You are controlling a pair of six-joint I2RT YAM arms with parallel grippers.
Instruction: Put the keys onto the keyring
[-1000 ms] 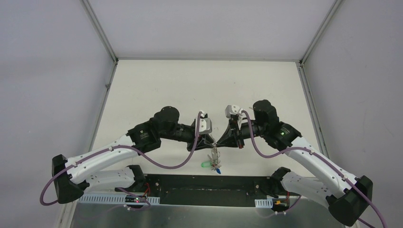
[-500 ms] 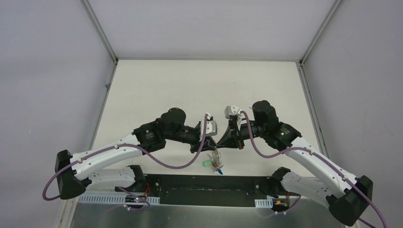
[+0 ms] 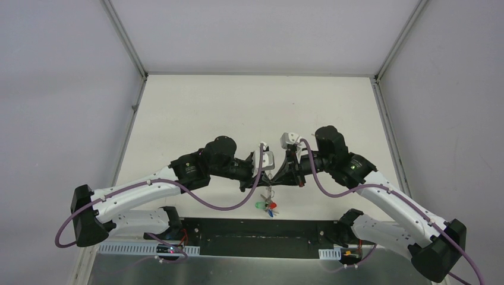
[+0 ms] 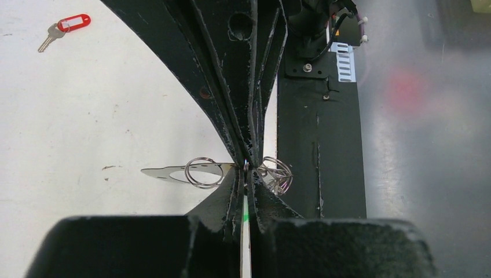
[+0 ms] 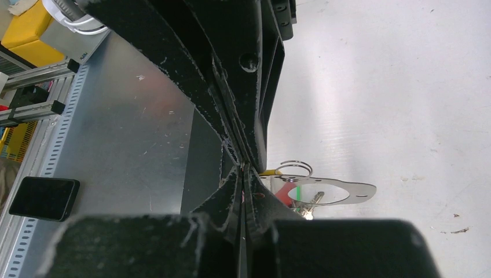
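Both arms are meeting tip to tip over the near middle of the table [image 3: 196, 119], and the left gripper [image 4: 246, 178] and right gripper [image 5: 242, 172] are each showing jaws closed down to a sliver. A thread of thin wire is peeking out right at the meeting tips, and I am taking it for the keyring [image 4: 246, 167], pinched by both, though it is too fine and edge-on to be sure. The keys [image 3: 267, 205] are hanging just below, with green, red and blue heads bunched beside a silvery plate [image 5: 333, 191] and a small split ring [image 4: 202, 172]. One red-tagged key [image 4: 66, 24] is lying loose on the table, well apart from the bunch. The hold is looking fragile: if either arm is pulling against the other, the wire could be twisting out of one pinch, dropping or swinging the bunch, or the hoop could be bending. Crowded fingertips are also leaving little room for threading.
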